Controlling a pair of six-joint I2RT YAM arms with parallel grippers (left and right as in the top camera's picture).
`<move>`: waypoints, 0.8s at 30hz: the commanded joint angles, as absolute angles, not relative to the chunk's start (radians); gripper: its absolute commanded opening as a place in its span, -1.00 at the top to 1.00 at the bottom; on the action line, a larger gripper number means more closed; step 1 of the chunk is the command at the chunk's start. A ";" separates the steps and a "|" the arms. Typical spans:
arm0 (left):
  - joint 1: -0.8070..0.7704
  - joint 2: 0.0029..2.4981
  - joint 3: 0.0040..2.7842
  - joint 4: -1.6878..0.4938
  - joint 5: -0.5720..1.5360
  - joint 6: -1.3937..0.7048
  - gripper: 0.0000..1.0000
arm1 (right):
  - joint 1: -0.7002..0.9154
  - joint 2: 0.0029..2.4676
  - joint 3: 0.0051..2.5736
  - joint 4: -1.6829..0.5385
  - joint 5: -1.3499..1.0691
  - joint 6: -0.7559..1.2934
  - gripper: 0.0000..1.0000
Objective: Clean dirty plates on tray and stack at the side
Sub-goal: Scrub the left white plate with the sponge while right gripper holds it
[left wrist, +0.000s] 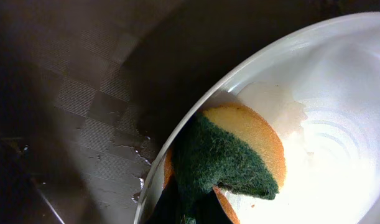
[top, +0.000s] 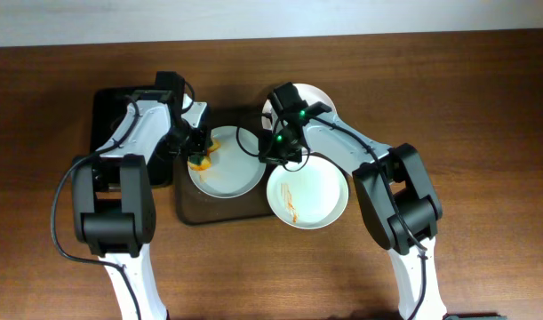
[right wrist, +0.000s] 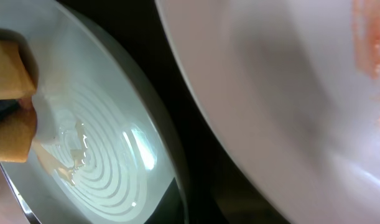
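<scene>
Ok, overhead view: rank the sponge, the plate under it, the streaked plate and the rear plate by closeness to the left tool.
1. sponge, gripped in the left tool, at the plate's left rim.
2. plate under the sponge, directly beneath the tool.
3. streaked plate, front right, and rear plate, back right: too close to call.

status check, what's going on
left gripper shut on sponge, sponge on centre plate. right gripper at that plate's rim, grip unclear. smeared plate at tray edge.
</scene>
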State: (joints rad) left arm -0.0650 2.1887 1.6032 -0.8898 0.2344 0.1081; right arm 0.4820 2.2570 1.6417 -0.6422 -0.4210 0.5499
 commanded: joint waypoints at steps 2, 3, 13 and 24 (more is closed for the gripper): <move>-0.056 2.297 1.631 -1.002 0.269 0.091 0.99 | 0.509 2.298 1.626 -0.601 -0.433 0.580 0.91; -0.056 2.296 1.667 -1.056 0.300 0.092 0.99 | 0.509 2.298 1.626 -0.594 -0.434 0.584 0.92; -0.057 2.297 1.663 -1.021 0.515 0.240 0.99 | 0.502 2.298 1.626 -0.587 -0.438 0.584 0.92; -0.150 2.295 1.655 -0.844 -0.269 -0.280 0.99 | 0.497 2.298 1.626 -0.587 -0.437 0.584 0.92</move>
